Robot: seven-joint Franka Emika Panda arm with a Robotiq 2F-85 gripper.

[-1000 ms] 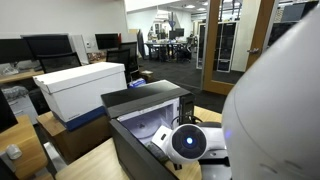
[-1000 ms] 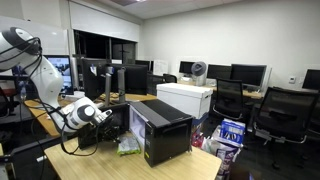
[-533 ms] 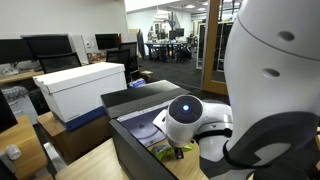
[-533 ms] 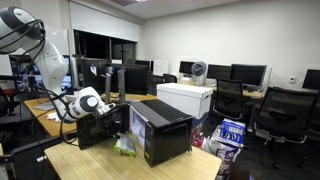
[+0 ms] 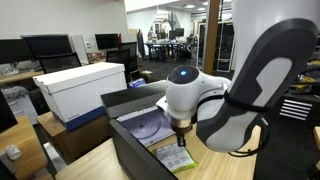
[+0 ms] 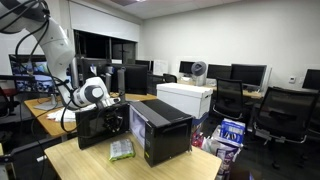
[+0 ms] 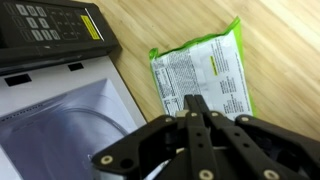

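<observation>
Gripper [image 7: 196, 100]: black metal linkage fingers are seen pressed flat together in the wrist view, with no gap and nothing between them.

Packet [image 7: 200, 75]: a flat, roughly rectangular pouch of glossy film, green-edged, with a pale printed panel of small text. It lies face-up on the table [image 7: 280, 40], just beside the front of the microwave [image 7: 50, 25], and the closed fingertips are seen above its near edge. Contact cannot be told. In both exterior views the packet [image 6: 121, 150] [image 5: 172, 158] is seen lying flat in front of the microwave's open cavity.

Microwave: a black, box-shaped case with a matte keypad panel bearing a yellow label. Its door is swung open. A pale grey smooth surface with a curved line is seen below the keypad in the wrist view.

Table: light wood grain, satin finish.

Change noted: one second ago the wrist was held low at the microwave's opening. It is now raised higher in front of the microwave in an exterior view [image 6: 90, 93]. The packet, seen more upright half a second ago, now lies flatter.
</observation>
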